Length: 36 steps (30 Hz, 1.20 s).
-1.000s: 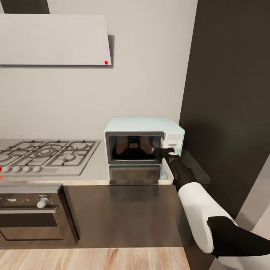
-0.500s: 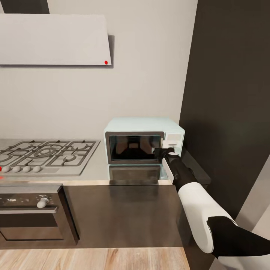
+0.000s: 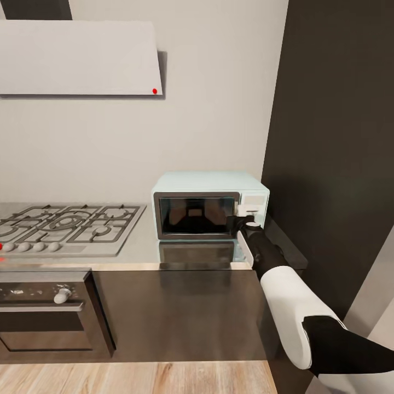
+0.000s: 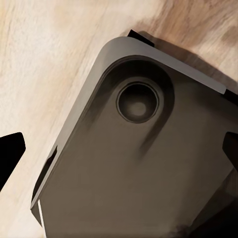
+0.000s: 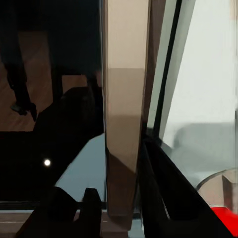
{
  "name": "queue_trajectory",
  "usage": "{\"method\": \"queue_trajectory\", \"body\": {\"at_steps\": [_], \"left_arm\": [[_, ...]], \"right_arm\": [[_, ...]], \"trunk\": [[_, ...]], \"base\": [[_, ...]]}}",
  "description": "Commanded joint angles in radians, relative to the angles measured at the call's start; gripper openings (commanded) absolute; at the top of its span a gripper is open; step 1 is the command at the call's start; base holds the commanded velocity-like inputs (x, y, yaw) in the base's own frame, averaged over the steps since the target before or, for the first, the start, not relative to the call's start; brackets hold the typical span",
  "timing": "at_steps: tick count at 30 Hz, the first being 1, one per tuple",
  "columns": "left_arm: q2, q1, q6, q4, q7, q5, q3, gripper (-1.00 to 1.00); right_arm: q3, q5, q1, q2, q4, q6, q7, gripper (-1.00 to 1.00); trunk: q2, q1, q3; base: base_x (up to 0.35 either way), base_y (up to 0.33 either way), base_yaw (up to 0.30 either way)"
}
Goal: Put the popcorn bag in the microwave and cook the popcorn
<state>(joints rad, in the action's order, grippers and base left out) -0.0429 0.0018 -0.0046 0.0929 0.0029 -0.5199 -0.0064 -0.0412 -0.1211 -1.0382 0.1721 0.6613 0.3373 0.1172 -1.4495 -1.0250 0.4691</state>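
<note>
The kitchen (image 3: 208, 98) is seen from the head view with the grey countertop (image 3: 142, 241) running across the middle, the gas hob (image 3: 65, 227) at about 9 o'clock and the oven (image 3: 46, 312) down at 8 o'clock. The mint-blue microwave (image 3: 210, 203) sits just right of centre, against the dark tall cabinet (image 3: 339, 137), and its door looks closed or very nearly so. The right gripper (image 3: 241, 221) is pressed up at the seam between the glass door and the white knob panel, so the step in hand is probably getting the door open (or shut, hard to say). The popcorn bag can't be made out anywhere, and whether it's already behind the dark glass can't be told. If the door is being opened, a pull outward along its swing would be called for next, with the edge kept hooked. The right wrist view gives what the head view doesn't: the door's silver frame (image 5: 124, 124) up close, with dark fingers (image 5: 168, 193) on either side of it, so the claw seems partly closed around that edge, though actual contact can't be confirmed. The left wrist view gets wooden floor (image 4: 44, 59) and a grey rounded part of the robot's base (image 4: 144, 163); the left gripper (image 4: 119, 158) has dark fingertips spread wide with nothing held.
</note>
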Motion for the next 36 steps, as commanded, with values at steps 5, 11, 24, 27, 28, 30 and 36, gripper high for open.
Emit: {"method": "queue_trajectory", "body": {"at_steps": [5,11,24,27,28,30,36], "left_arm": [[0.000,0.000,-0.001,0.001,0.000,-0.003,-0.001,1.00],[0.000,0.000,0.000,0.001,0.002,-0.004,-0.004,1.00],[0.000,0.000,-0.002,0.001,0.000,-0.003,-0.005,1.00],[0.000,0.000,-0.002,0.001,0.000,-0.004,-0.003,1.00],[0.000,0.000,-0.002,0.001,0.000,-0.004,-0.002,1.00],[0.000,0.000,-0.002,0.001,0.000,-0.003,-0.002,1.00],[0.000,0.000,-0.002,0.001,0.000,-0.003,-0.003,1.00]], "right_arm": [[0.000,0.017,0.000,0.002,0.001,0.002,-0.004,-1.00],[0.000,0.015,0.000,0.002,0.001,0.002,-0.003,-1.00],[0.000,0.014,0.000,0.002,0.001,0.002,-0.002,-1.00],[0.000,0.014,0.000,0.002,0.001,0.002,-0.002,-1.00],[0.000,0.014,0.000,0.002,0.001,0.002,-0.002,-1.00],[0.000,0.014,0.000,0.002,0.001,0.002,-0.002,-1.00],[0.000,0.014,0.000,0.002,0.001,0.002,-0.003,-1.00]], "trunk": [[-0.001,0.000,0.001],[-0.001,0.000,0.001],[-0.001,0.000,0.001],[-0.001,0.000,0.001],[-0.001,0.000,0.001],[-0.001,0.000,0.001],[-0.001,0.000,0.001]], "base": [[0.000,0.000,0.000],[0.000,0.000,0.000],[-0.035,0.000,0.000],[-0.205,0.000,0.000],[-0.106,0.000,0.000],[-0.045,0.000,0.000],[-0.013,0.000,0.000]]}}
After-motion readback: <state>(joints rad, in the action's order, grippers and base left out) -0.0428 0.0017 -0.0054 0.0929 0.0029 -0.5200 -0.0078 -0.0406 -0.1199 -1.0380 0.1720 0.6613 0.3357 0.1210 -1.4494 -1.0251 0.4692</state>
